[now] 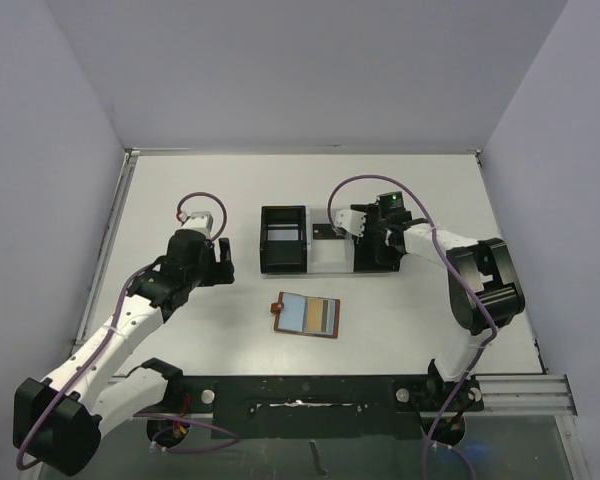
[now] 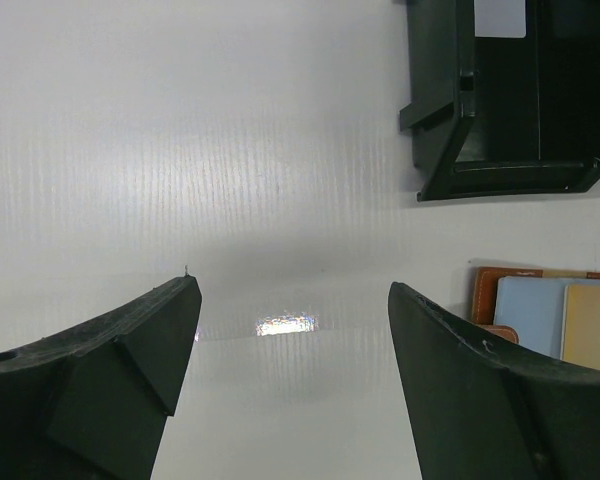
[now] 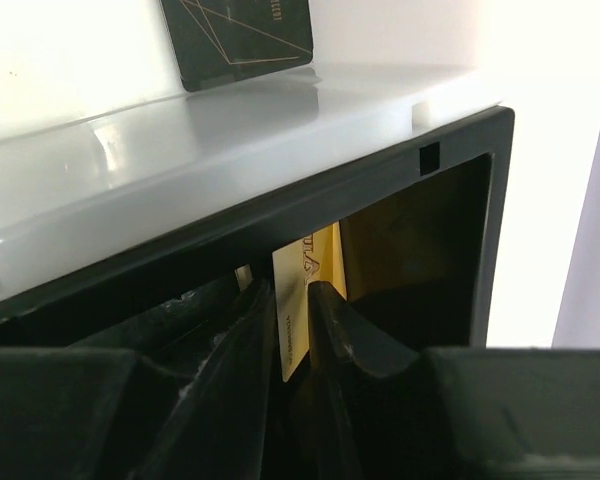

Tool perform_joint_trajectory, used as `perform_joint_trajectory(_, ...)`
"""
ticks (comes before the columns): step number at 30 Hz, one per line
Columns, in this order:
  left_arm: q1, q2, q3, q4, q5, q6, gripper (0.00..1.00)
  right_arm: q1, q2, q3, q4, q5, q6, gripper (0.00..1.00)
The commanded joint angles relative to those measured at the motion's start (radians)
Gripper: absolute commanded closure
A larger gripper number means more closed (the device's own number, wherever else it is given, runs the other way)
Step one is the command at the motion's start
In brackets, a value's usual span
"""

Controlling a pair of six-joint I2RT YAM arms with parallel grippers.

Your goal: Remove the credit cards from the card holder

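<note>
A gold credit card [image 3: 298, 268] stands on edge between the barely parted jaws of the right tool [image 3: 293, 296], inside the tray [image 3: 500, 190]; whether it is still pinched, I cannot tell. The left tool [image 2: 292, 300] gapes wide and empty, left of the open card holder [image 1: 307, 316] on the counter [image 1: 410, 320].

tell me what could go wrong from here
1. The credit card stands on edge between the right gripper fingers inside the tray; it may cling to a pad and ride back out.
2. The card holder lies open with nothing pinning it, a gold card in its pocket; pulling that could drag the holder.
</note>
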Motion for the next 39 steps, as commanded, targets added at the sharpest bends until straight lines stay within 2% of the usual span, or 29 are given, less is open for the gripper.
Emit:
perform_joint_trajectory(1,0.007,0.008,0.020,0.035,0.010,0.012,0.25,-0.012,0.000,0.044,0.012,-0.018,0.015,0.75)
perform_joint_trajectory(4,0.007,0.009,0.019,0.038,0.022,0.016,0.25,-0.014,0.000,0.052,0.004,-0.022,0.027,0.64)
perform_joint_trajectory(13,0.007,-0.024,0.016,0.043,0.031,0.015,0.25,-0.029,-0.084,0.053,0.045,-0.050,0.118,0.61)
perform_joint_trajectory(16,0.007,-0.026,0.016,0.052,0.062,0.017,0.24,-0.028,-0.184,0.036,0.101,-0.067,0.232,0.60)
perform_joint_trajectory(19,0.007,-0.032,0.003,0.082,0.138,0.024,0.24,-0.021,-0.340,-0.044,0.231,-0.087,0.486,0.54)
perform_joint_trajectory(20,0.007,-0.031,0.000,0.091,0.167,0.024,0.24,-0.017,-0.389,-0.084,0.313,-0.068,0.622,0.45)
perform_joint_trajectory(22,0.007,-0.027,-0.003,0.108,0.224,0.025,0.24,-0.007,-0.498,-0.172,0.419,0.007,0.944,0.34)
perform_joint_trajectory(25,0.007,-0.018,-0.007,0.134,0.307,0.019,0.24,0.007,-0.658,-0.272,0.423,0.023,1.321,0.27)
perform_joint_trajectory(26,0.008,-0.016,-0.011,0.149,0.338,0.010,0.24,0.006,-0.698,-0.297,0.405,0.025,1.422,0.21)
perform_joint_trajectory(28,0.007,-0.014,-0.026,0.196,0.422,-0.022,0.24,0.001,-0.766,-0.327,0.336,0.014,1.600,0.02)
perform_joint_trajectory(30,0.005,-0.010,-0.042,0.254,0.493,-0.070,0.24,-0.002,-0.821,-0.344,0.252,0.002,1.729,0.02)
perform_joint_trajectory(33,0.002,-0.004,-0.082,0.332,0.567,-0.148,0.25,-0.005,-0.876,-0.433,0.235,0.004,1.934,0.03)
perform_joint_trajectory(36,-0.006,0.006,-0.112,0.401,0.607,-0.217,0.26,-0.006,-0.893,-0.548,0.380,-0.117,2.033,0.02)
perform_joint_trajectory(39,-0.020,0.025,-0.124,0.435,0.626,-0.250,0.27,0.008,-0.861,-0.606,0.412,-0.172,2.116,0.02)
